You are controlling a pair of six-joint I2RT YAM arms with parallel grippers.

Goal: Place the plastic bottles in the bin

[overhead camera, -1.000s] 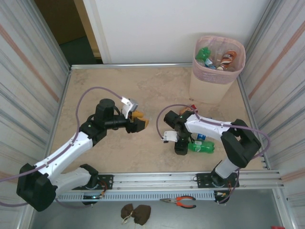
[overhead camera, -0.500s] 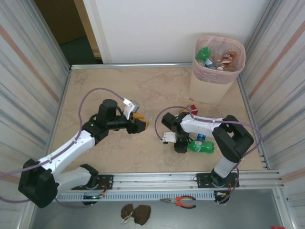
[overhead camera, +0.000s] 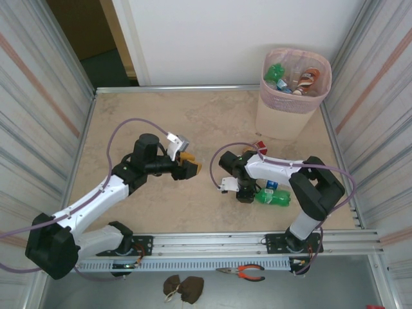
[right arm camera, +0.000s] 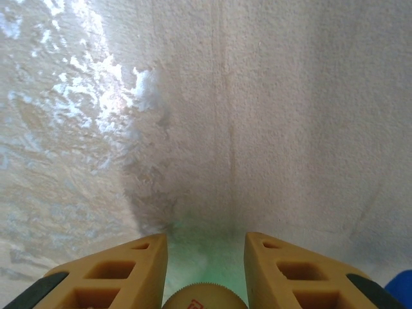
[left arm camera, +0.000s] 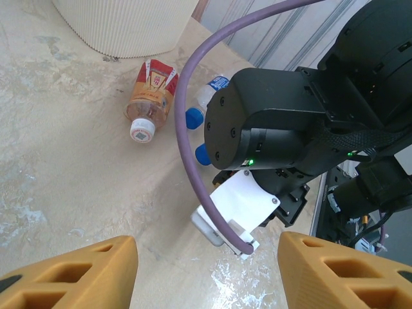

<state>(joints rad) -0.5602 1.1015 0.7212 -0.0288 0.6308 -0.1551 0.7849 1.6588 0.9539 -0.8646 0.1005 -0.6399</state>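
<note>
A green plastic bottle (overhead camera: 275, 197) lies on the table in front of the right arm. My right gripper (overhead camera: 246, 195) is low at its cap end. In the right wrist view my right gripper (right arm camera: 206, 248) is shut on the bottle's orange-brown cap (right arm camera: 205, 297), just above the tabletop. My left gripper (overhead camera: 191, 166) hovers open at mid-table, with nothing between its fingers (left arm camera: 96, 273). A red-and-orange labelled bottle (left arm camera: 149, 96) and a clear, blue-labelled one (left arm camera: 209, 90) lie near the pale pink bin (overhead camera: 283, 119). The bin holds several bottles (overhead camera: 278, 73).
One blue cap is on the clear bottle and another shows beside it. The bin stands in the far right corner against the metal wall. Orange-handled pliers (overhead camera: 244, 272) and a brown object (overhead camera: 182, 288) lie below the front rail. The right arm's wrist (left arm camera: 277, 122) is close ahead of my left gripper.
The right gripper's jaws have closed from wide open onto the green bottle's cap, and its wrist shifted slightly. The left arm has barely moved.
</note>
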